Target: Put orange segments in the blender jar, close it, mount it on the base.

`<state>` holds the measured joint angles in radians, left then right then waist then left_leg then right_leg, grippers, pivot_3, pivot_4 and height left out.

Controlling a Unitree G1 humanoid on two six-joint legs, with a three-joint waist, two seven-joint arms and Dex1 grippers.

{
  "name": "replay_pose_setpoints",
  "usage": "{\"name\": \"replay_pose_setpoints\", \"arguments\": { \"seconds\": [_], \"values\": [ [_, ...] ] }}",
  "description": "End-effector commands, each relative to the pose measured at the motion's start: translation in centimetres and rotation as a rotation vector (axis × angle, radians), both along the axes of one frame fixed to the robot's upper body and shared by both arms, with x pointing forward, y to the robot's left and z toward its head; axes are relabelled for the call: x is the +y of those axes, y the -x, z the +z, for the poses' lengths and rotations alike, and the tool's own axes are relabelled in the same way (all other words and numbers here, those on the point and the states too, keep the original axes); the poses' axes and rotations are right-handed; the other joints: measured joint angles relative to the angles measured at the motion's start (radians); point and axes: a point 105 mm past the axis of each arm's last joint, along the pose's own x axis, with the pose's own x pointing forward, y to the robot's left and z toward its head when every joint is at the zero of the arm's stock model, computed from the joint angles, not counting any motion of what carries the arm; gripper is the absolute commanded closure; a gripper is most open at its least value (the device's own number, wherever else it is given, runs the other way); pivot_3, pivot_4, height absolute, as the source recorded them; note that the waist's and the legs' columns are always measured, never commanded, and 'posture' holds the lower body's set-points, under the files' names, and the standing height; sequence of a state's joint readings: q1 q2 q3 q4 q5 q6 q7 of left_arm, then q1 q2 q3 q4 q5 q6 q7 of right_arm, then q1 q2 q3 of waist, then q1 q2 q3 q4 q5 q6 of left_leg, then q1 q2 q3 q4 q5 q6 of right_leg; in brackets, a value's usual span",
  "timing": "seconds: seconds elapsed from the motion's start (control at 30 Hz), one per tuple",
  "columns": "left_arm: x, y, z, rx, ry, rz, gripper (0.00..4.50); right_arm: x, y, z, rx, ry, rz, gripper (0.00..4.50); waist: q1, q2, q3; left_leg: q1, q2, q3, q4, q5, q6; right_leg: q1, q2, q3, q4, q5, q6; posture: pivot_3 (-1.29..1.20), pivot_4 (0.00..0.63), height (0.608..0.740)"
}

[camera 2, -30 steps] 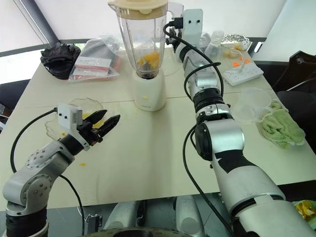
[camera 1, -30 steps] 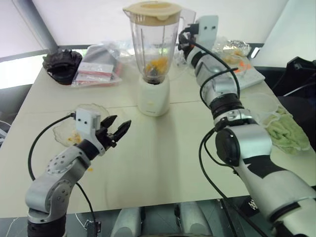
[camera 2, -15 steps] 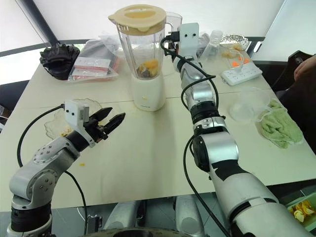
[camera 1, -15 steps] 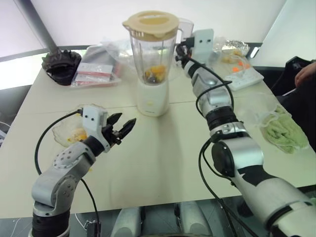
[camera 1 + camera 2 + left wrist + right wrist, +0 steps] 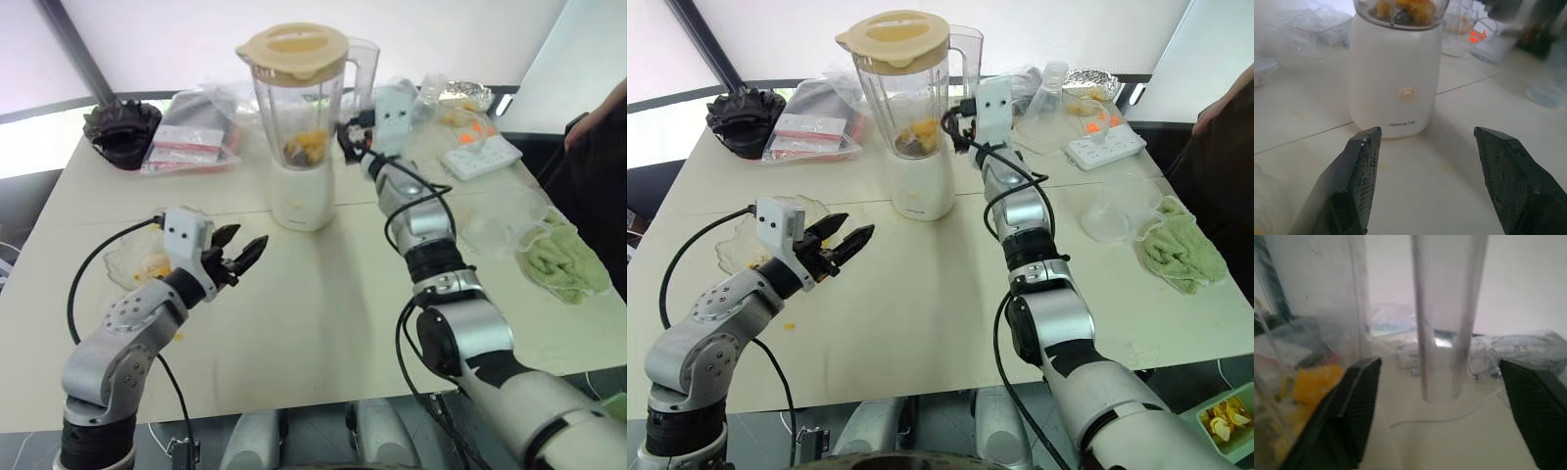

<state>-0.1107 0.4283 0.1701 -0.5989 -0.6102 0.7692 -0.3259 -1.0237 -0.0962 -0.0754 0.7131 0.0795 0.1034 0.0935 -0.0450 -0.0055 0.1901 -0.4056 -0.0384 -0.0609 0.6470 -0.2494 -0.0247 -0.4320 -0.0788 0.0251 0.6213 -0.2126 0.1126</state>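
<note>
Down comes the right gripper (image 5: pixel 1437 382), lowering the blender jar (image 5: pixel 911 93) by its handle, fingers now spread wide with the handle between them, untouched. Jar sits lidded on the base (image 5: pixel 303 191), orange segments (image 5: pixel 310 145) inside. Left gripper (image 5: pixel 240 257) hovers as before, fingers apart, holding nothing.

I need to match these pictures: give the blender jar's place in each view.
Left eye view: blender jar, top centre, mounted on the base.
Right eye view: top centre, left of the right hand.
Left wrist view: only its bottom at the top edge, above the base.
Right wrist view: its handle upright at centre, its wall at the left.
Shared landmark: the orange segments inside.
</note>
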Motion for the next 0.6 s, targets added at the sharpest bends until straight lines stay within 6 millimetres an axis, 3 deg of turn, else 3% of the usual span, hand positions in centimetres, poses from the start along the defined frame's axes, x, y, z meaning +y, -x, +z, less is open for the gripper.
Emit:
{"name": "replay_pose_setpoints", "arguments": {
  "seconds": [0.03,0.2,0.3,0.37,0.43,0.6],
  "values": [
    [-0.4,0.5,0.7,-0.045,-0.021,-0.026,1.36,-0.1,0.8,1.9,-0.099,0.026,0.021,0.05,0.000,0.000,0.000,0.000,0.000,0.000,0.000,0.000,0.000,0.000,0.000,0.000,0.000,0.000,0.000,0.00,0.150,0.740],
    [-0.5,0.8,0.8,-0.060,-0.023,-0.028,1.36,-2.4,3.3,0.0,-0.098,0.045,0.083,0.05,0.010,0.000,0.000,0.000,0.000,0.000,0.000,0.000,0.000,0.001,0.000,0.000,-0.001,0.000,0.000,0.00,0.150,0.740],
    [0.1,0.9,1.2,-0.082,-0.042,-0.003,1.36,-4.5,6.9,-1.1,-0.053,0.108,0.255,0.05,0.027,0.000,0.000,-0.001,0.000,0.000,0.001,0.000,0.000,0.001,-0.001,-0.001,-0.002,0.000,0.000,0.00,0.150,0.740],
    [0.6,1.0,1.6,-0.095,-0.048,0.011,1.36,-5.2,9.3,-1.1,-0.025,0.127,0.367,0.05,0.030,0.000,0.000,-0.001,0.000,0.000,0.001,0.000,0.000,0.002,-0.001,0.000,-0.003,0.000,0.000,0.00,0.150,0.740],
    [1.3,1.4,2.3,-0.118,-0.067,0.022,1.36,-7.2,12.6,-0.8,0.037,0.153,0.505,0.05,0.029,0.000,0.000,-0.001,0.000,0.000,0.002,0.000,0.000,0.002,-0.001,-0.001,-0.003,-0.001,-0.001,0.00,0.150,0.740],
    [2.1,1.9,3.4,-0.142,-0.079,0.024,1.36,-9.0,17.8,-0.8,0.214,0.124,0.713,0.05,0.028,-0.001,0.000,0.003,0.002,0.001,0.002,0.000,0.001,0.006,0.001,-0.001,-0.004,-0.003,-0.003,0.00,0.150,0.740]
  ]
}}
